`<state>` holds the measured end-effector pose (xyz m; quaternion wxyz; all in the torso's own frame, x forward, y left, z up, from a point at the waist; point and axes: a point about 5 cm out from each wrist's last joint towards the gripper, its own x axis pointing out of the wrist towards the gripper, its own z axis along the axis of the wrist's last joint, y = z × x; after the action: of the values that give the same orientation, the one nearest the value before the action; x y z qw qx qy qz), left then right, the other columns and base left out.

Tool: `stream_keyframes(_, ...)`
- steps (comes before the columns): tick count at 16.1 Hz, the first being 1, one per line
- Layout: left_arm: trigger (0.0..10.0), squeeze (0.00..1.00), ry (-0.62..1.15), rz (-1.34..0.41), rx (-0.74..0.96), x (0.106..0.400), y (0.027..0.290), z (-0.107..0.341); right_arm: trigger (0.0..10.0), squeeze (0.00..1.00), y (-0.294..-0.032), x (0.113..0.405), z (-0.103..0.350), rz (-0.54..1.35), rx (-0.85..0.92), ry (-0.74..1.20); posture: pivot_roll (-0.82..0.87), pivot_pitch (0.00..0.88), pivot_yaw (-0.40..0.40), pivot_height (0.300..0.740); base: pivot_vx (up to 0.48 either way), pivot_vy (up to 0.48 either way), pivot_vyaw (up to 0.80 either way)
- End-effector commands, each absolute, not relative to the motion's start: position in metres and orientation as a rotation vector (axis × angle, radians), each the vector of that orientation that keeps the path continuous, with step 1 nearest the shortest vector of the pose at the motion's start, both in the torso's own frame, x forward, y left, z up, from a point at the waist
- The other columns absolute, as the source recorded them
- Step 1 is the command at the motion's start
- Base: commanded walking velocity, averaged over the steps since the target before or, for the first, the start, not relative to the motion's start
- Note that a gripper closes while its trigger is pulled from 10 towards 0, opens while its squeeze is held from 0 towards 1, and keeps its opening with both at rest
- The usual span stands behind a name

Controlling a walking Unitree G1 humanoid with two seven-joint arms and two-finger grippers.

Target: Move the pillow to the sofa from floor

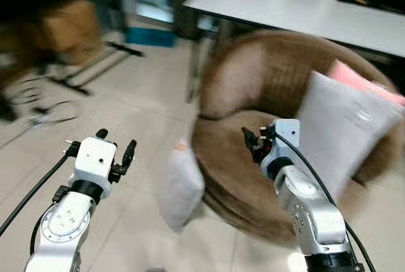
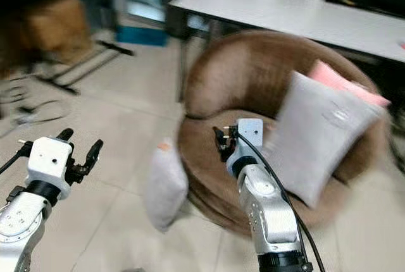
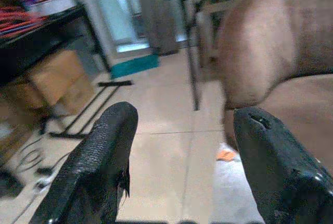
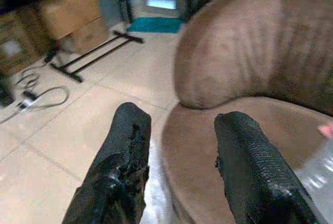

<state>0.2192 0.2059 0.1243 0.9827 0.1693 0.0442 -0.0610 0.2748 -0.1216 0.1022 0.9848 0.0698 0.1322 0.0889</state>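
A light grey pillow (image 1: 181, 185) with a small orange tag stands on the tiled floor, leaning against the front of the round brown sofa (image 1: 250, 76). A second grey pillow (image 1: 345, 126) and a pink one (image 1: 364, 82) rest on the sofa's seat at the right. My left gripper (image 1: 116, 148) is open, raised to the left of the floor pillow, nothing in it. My right gripper (image 1: 255, 140) is open above the sofa seat, just right of the floor pillow, holding nothing. The pillow's edge shows between the right fingers (image 4: 127, 146) in the right wrist view.
A white table (image 1: 285, 6) stands behind the sofa. Cardboard boxes (image 1: 69, 25), a black metal stand (image 1: 95, 63) and loose cables (image 1: 44, 111) lie on the floor at the far left. A teal mat (image 1: 149, 35) lies by the doorway.
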Motion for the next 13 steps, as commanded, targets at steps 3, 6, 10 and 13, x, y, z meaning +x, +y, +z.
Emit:
stream_keyframes(3, 10.0, 0.0, 0.08, -0.142, 0.334, 0.2217, 0.2014, 0.1259, 10.0, 0.0, -0.1287, 0.2764, 0.1049, 0.146, 0.127, 0.257, -0.06, 0.0, -0.043, 0.74, 0.322, 0.0, 0.0)
stream_keyframes(6, 10.0, 0.0, 0.082, -0.144, 0.334, 0.2216, 0.2023, 0.1264, 10.0, 0.0, -0.1239, 0.2762, 0.1057, 0.189, 0.104, 0.252, -0.06, 0.0, -0.046, 0.74, 0.329, 0.0, 0.26)
stream_keyframes(10, 10.0, 0.0, 0.082, -0.14, 0.333, 0.2213, 0.2032, 0.1267, 10.0, 0.0, -0.1212, 0.277, 0.1053, 0.216, 0.085, 0.256, -0.05, 0.0, -0.051, 0.74, 0.327, 0.0, 0.77)
stream_keyframes(13, 10.0, 0.0, 0.082, -0.138, 0.332, 0.2228, 0.2036, 0.1266, 10.0, 0.0, -0.1207, 0.2768, 0.1047, 0.222, 0.084, 0.266, -0.06, 0.0, -0.049, 0.74, 0.328, 0.0, 0.52)
